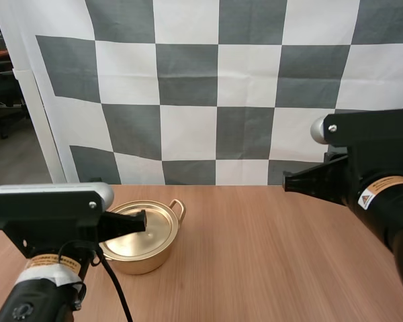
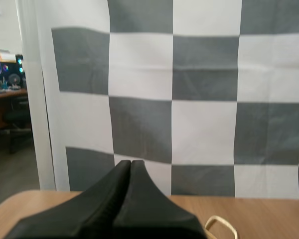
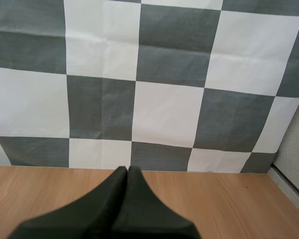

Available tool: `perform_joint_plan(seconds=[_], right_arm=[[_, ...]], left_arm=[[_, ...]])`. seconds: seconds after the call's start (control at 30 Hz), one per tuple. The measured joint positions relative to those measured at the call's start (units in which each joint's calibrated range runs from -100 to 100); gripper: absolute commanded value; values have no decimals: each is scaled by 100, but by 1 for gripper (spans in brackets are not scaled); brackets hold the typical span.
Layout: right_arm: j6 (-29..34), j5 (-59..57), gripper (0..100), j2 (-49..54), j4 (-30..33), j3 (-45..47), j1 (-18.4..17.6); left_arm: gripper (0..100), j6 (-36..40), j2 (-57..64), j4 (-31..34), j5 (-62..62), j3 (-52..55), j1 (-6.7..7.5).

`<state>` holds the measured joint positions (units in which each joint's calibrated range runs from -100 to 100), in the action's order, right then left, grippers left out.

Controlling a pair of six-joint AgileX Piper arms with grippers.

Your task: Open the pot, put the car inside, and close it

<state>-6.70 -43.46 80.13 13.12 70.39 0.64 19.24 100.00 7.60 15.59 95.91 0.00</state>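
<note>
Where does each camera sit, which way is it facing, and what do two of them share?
High view: behind and above the arms, looking forward and down at the table and pot; left gripper over the pot, right gripper aloft.
Left wrist view: on the left arm, facing forward; its shut fingers show, near the pot's handle.
Right wrist view: on the right arm, facing forward across the table; shut fingers show.
Shared: high and left wrist views both catch the pot.
</note>
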Motion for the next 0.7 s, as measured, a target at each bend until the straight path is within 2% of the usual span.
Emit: perform_joint_plan(seconds=[0.13, 0.27, 0.43, 0.7], right_arm=[[0, 762, 0, 138, -109, 672, 87], [0, 1365, 0, 344, -492, 1258, 86], [0, 1539, 0, 780, -870, 1788, 86], [0, 2026, 0, 1148, -897, 2453, 86]], left_arm=[[0, 0, 0, -35, 333, 401, 0], [0, 0, 0, -95, 827, 409, 0], [0, 9, 0, -132, 1439, 409, 0], [0, 9, 0, -132, 1455, 409, 0]])
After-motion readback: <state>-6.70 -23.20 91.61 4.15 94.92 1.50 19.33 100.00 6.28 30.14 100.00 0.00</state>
